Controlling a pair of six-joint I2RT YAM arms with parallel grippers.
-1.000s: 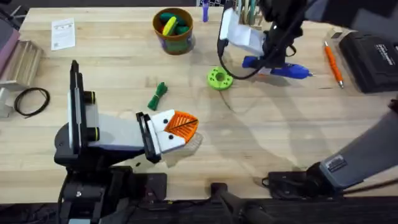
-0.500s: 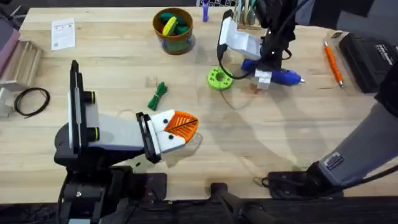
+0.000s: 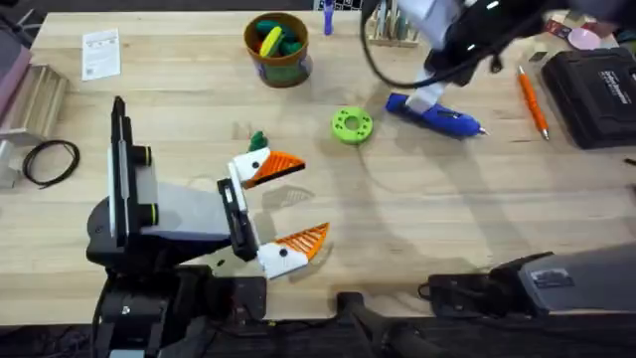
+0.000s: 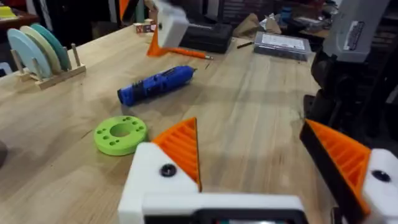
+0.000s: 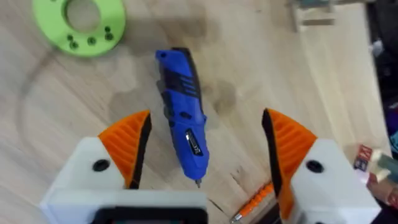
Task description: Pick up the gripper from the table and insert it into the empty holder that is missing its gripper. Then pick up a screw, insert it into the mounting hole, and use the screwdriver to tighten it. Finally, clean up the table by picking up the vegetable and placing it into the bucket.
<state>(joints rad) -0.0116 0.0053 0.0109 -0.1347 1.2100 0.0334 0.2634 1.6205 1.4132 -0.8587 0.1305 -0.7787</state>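
Vegetable mostly hidden behind the left tool's upper finger; right tool blurred overhead.

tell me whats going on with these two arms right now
The right gripper hovers open above the blue screwdriver, which lies flat on the table near the green disc. The screwdriver sits between the right fingers but is not gripped. The left gripper is open too, holding nothing, with the dark-green vegetable lying just beyond it. The bucket stands at the table's far side with toys inside.
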